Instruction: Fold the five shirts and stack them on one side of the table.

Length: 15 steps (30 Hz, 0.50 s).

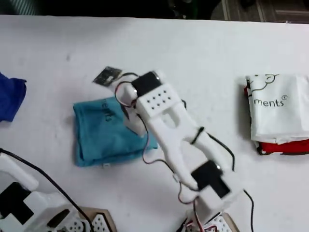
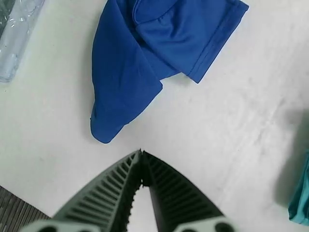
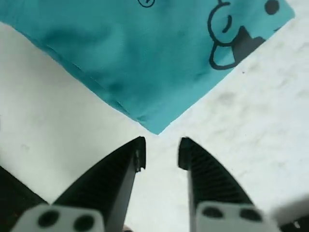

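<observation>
A folded teal shirt lies left of the table's centre. My right gripper stands open just short of a corner of the teal shirt, with nothing between its fingers; in the high view this right gripper sits over the shirt's far right part. A crumpled blue shirt lies at the left edge. My left gripper is shut and empty, a short way from the blue shirt. At the right edge a folded white shirt rests on a folded red one.
The small dark camera board of my right wrist shows beyond the teal shirt. The left arm sits at the near left corner. Red and black cables trail beside the right arm. Clear plastic lies next to the blue shirt.
</observation>
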### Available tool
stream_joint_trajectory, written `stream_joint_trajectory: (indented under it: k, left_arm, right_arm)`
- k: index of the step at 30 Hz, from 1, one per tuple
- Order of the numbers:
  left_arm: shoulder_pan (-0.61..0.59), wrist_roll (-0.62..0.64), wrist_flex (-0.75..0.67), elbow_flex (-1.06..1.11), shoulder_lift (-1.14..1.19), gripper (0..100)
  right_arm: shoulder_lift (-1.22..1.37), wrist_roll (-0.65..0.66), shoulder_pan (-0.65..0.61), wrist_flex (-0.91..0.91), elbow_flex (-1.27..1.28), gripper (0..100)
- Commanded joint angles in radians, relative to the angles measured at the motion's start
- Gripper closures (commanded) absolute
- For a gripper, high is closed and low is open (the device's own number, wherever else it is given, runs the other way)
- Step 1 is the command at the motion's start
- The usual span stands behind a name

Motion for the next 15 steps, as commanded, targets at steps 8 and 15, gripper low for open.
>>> stream_joint_trajectory:
  k: [8,15]
  left_arm:
    - [0.016,-0.002,-0.006,-0.029,-0.036,97]
    - [0.016,-0.002,-0.002,-0.029,-0.036,97]
  right_arm:
    - [0.105,-0.411,-0.108,-0.119,0.107,49.7]
    - [0.295,-0.489,-0.133,-0.315,0.107,55.5]
